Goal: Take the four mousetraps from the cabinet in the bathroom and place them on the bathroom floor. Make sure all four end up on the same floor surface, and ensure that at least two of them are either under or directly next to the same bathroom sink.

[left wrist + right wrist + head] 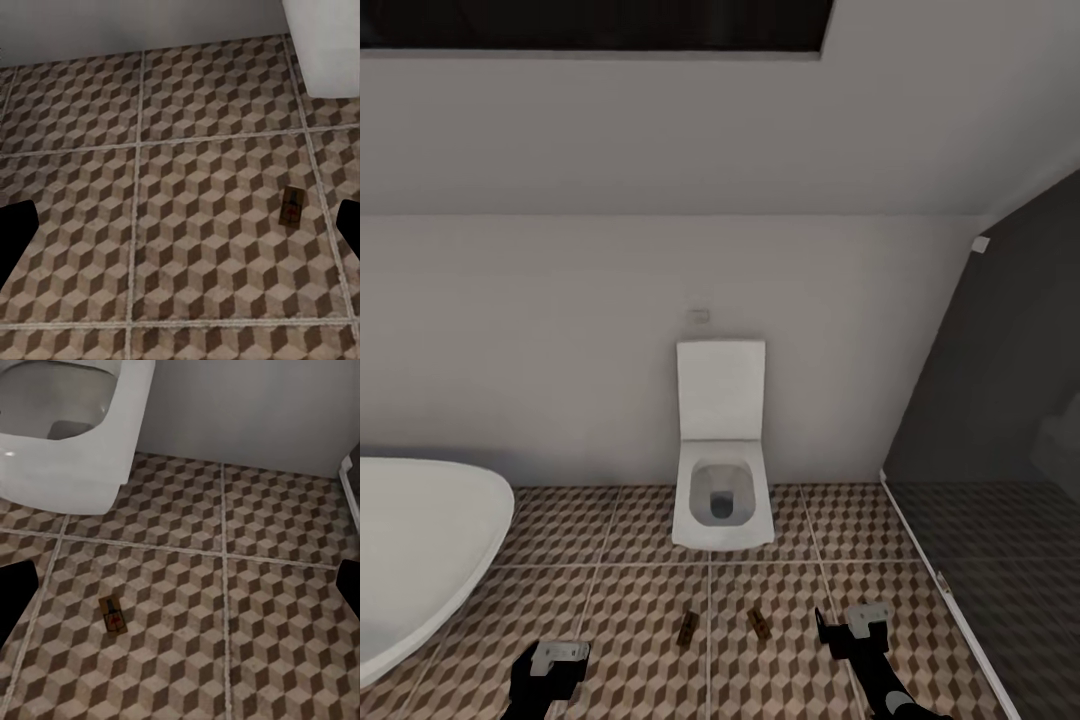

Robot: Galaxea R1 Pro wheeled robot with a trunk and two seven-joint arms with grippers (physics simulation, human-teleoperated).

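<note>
Two mousetraps lie flat on the cube-patterned bathroom floor [610, 600] in front of the toilet, one [686, 628] left of the other [759, 623]. My left gripper [548, 664] hangs open low at the left, well left of the left trap. That trap [291, 207] lies on the tiles ahead of its spread fingers [15, 240]. My right gripper [852, 624] is open just right of the other trap, which shows as a small tan board [112, 613] ahead of its fingers [349, 585]. Both grippers hold nothing. The cabinet and the bathroom sink are out of view.
A white toilet [722, 495] with its lid up stands against the back wall. A white rounded tub [420, 540] fills the left. A dark glass partition [1000, 520] with a white floor rail runs along the right. Open tiles lie between them.
</note>
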